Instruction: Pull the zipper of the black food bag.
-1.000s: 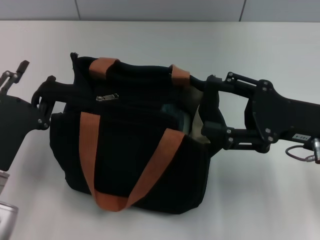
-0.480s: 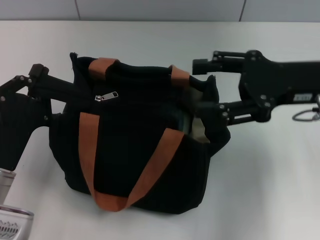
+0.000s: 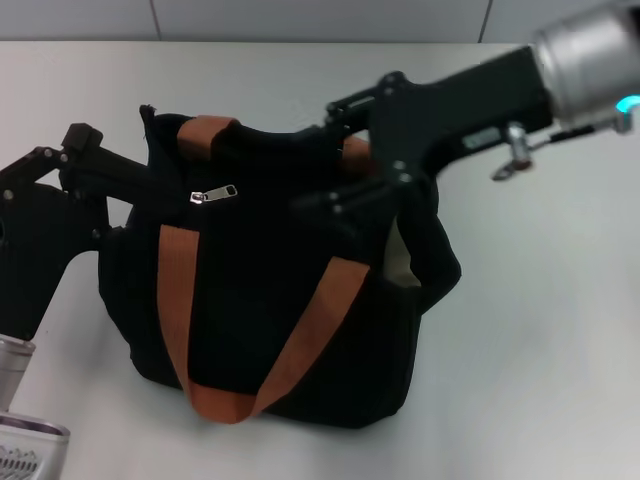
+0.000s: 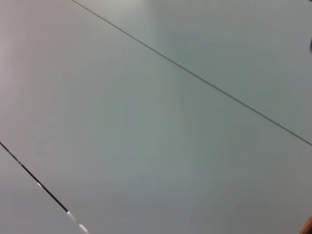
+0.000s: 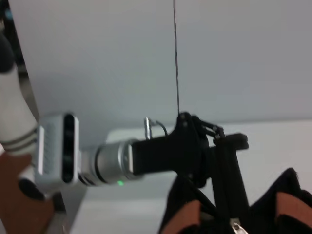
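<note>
Black fabric of the black food bag (image 3: 280,300) on the tabletop (image 3: 540,350) is pinned by the left tool (image 3: 150,190), closed on its left edge, while the right tool (image 3: 320,160), open, approaches the zipper (image 3: 214,193), which needs pinching.
</note>
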`<act>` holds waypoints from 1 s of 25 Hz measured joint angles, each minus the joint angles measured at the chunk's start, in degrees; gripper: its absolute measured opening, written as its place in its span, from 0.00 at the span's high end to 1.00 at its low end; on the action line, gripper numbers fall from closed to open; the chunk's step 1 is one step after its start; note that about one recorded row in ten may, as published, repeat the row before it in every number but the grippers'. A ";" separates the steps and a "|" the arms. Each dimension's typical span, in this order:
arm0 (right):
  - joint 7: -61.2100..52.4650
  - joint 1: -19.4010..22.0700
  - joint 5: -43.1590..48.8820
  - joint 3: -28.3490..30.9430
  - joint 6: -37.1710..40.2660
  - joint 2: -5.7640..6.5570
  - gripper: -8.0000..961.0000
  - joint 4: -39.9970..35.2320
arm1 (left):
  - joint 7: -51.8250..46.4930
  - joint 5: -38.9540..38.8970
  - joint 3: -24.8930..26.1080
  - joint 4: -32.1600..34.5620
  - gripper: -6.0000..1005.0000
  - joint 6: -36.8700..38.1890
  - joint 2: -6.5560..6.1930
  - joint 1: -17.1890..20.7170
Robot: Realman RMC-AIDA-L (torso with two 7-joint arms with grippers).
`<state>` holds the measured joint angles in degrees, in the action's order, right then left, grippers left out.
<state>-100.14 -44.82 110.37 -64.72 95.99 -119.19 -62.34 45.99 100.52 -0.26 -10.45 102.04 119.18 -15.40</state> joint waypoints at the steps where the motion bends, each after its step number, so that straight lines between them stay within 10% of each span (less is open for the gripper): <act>1: -1.01 -1.41 1.58 -0.90 -1.21 -0.08 0.24 -0.07 | 0.00 0.17 0.00 0.00 0.98 0.00 0.00 -0.11; 25: -5.19 -8.68 5.49 -21.20 -19.37 -0.46 0.46 2.06 | 0.07 1.77 -0.03 -0.62 0.98 2.08 0.00 -1.54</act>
<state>-105.33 -53.51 115.86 -85.92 76.62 -119.66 -60.29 46.06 102.29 -0.30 -11.07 104.12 119.18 -16.94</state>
